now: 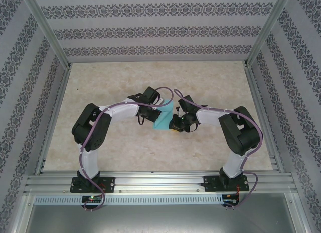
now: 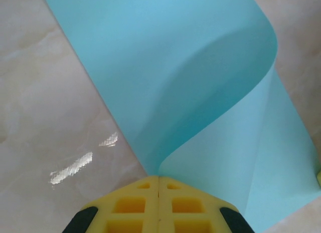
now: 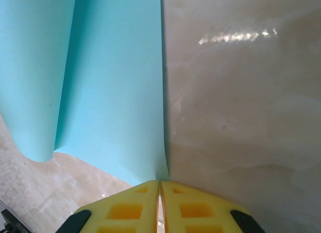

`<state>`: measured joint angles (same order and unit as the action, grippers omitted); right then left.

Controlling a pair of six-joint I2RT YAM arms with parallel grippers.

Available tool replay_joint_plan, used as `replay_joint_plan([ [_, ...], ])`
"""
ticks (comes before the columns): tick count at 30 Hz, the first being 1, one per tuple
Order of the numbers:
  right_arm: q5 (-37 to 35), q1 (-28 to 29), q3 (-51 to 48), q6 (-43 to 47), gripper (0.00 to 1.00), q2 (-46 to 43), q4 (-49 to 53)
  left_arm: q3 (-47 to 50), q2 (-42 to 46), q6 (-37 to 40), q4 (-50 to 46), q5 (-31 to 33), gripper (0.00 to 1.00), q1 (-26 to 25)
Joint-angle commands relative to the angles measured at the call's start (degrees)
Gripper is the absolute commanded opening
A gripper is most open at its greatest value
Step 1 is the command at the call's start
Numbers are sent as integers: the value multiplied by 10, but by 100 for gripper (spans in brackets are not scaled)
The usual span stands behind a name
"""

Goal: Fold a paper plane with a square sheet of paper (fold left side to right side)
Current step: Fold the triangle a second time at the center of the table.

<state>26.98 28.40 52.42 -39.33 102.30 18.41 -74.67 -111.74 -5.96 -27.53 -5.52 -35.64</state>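
Fingers of the left gripper [image 2: 159, 179], moulded yellow blocks with square pockets, stand pressed together in the left wrist view. A corner of the thin, light teal-blue square sheet of paper [image 2: 165, 67] is nipped in the seam between them. From that nip the sheet rises toward 12 o'clock and bends over in a rounded curl at about 2 o'clock. A second layer of it lies flatter at 4 o'clock. Glossy beige marble-look table [image 2: 50, 118] lies from 8 to 10 o'clock, with two bright glints on it.

The right wrist view gives the other side. The right gripper [image 3: 160, 182] has its yellow fingers drawn to a hairline slit, gripping the sheet's edge. That edge runs straight up to 12 o'clock. The paper spreads toward 10 and 11 o'clock, and a loose curled flap ends in a rounded bottom at 9 o'clock. Bare tabletop lies from 1 to 5 o'clock.

From above, the curl is hard to read. The sheet [image 1: 163, 120] is a small teal patch in mid-table, partly lifted, between the two bent white and black arms. The left gripper is at its 10 o'clock and the right gripper at its 4 o'clock, their fingertips hidden under the wrists. Patterned grey and white walls [image 1: 150, 32] ring the table, and a ribbed aluminium rail [image 1: 160, 180] runs across at 6 o'clock, carrying both arm bases.
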Motion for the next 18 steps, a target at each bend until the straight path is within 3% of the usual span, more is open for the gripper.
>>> replay_joint_plan([
  [1, -29, 7, 1, 12, 12, 19, 29, -21, -14, 18, -11, -3, 0, 9],
  [18, -28, 7, 3, 14, 12, 22, 33, -48, -44, 23, -17, -17, 0, 12],
])
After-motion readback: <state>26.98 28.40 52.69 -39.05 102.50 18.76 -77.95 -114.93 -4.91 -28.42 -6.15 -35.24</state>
